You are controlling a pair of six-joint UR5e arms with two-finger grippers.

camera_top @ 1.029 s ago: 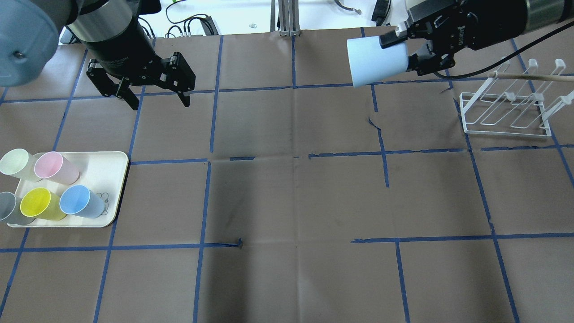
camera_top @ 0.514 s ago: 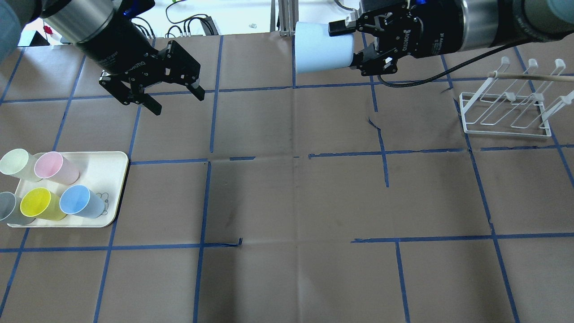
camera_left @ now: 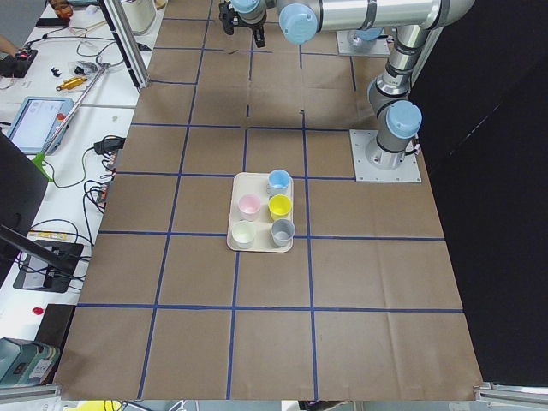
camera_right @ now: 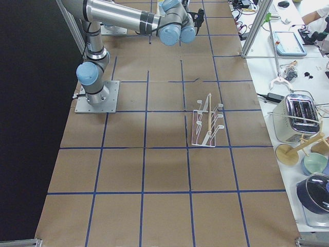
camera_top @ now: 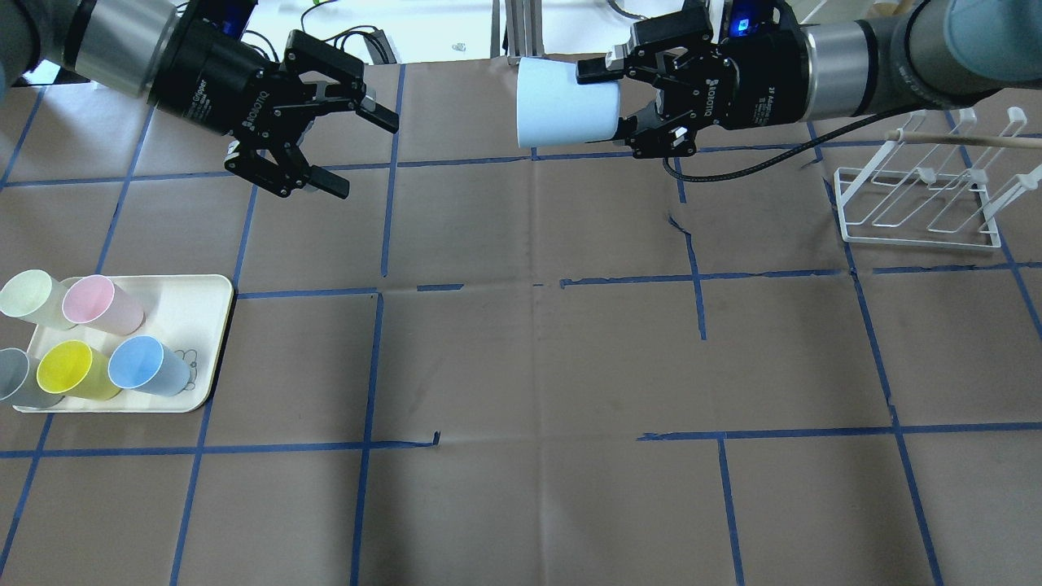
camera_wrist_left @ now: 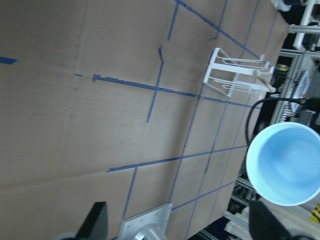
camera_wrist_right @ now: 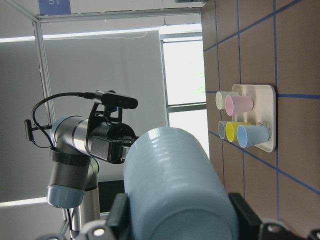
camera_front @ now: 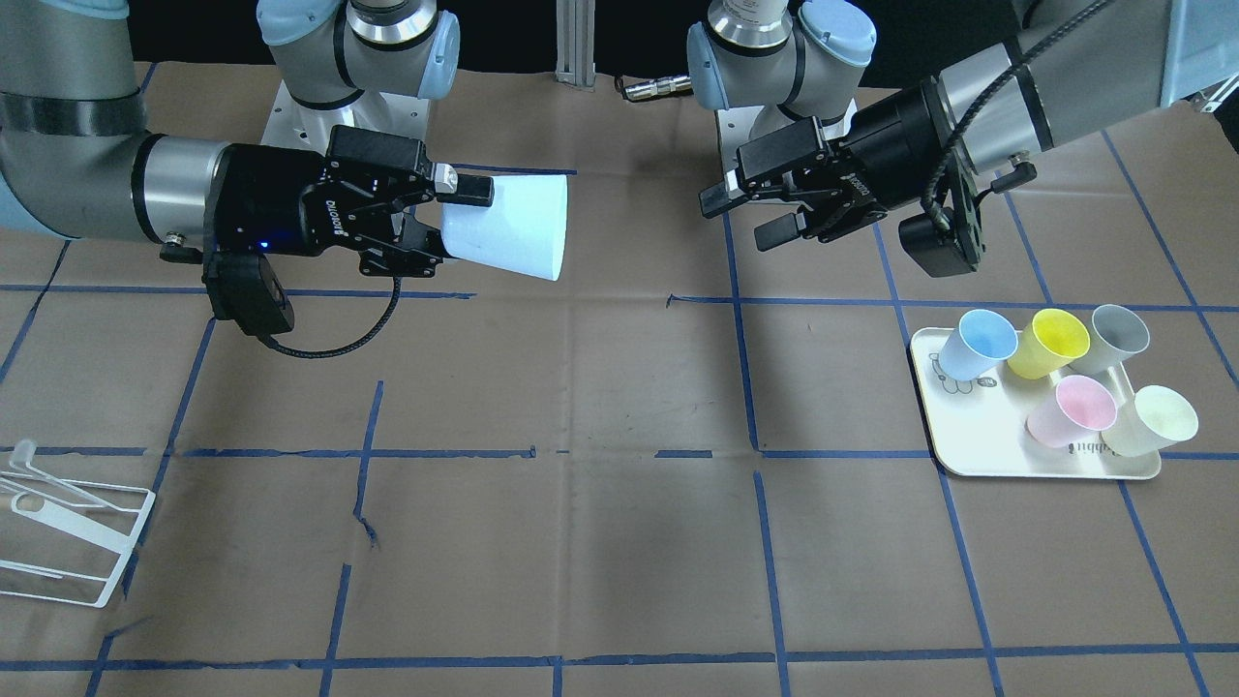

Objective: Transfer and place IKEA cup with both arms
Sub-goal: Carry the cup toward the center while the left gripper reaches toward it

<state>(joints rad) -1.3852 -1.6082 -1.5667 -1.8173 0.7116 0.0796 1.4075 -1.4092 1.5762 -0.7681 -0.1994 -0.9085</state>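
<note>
My right gripper [camera_top: 615, 102] is shut on the pale sky-blue IKEA cup [camera_top: 566, 114] and holds it on its side above the table's far middle, open mouth toward my left arm. It also shows in the front view [camera_front: 513, 227], with the right gripper [camera_front: 455, 225] on its base end. My left gripper [camera_top: 364, 156] is open and empty, level with the cup and pointing slantwise down, a clear gap apart; it shows in the front view too [camera_front: 740, 221]. The left wrist view looks into the cup's mouth [camera_wrist_left: 285, 165]. The cup fills the lower middle of the right wrist view [camera_wrist_right: 175, 190].
A cream tray [camera_top: 203, 325] at the table's left holds several cups, among them a pink cup [camera_top: 98, 303], a yellow cup [camera_top: 73, 370] and a deeper blue cup [camera_top: 146, 366]. A white wire rack [camera_top: 920, 203] stands at the far right.
My right gripper has carried the cup left, toward the table's middle. My left gripper has swung from pointing down to pointing slantwise down, and stays open.
</note>
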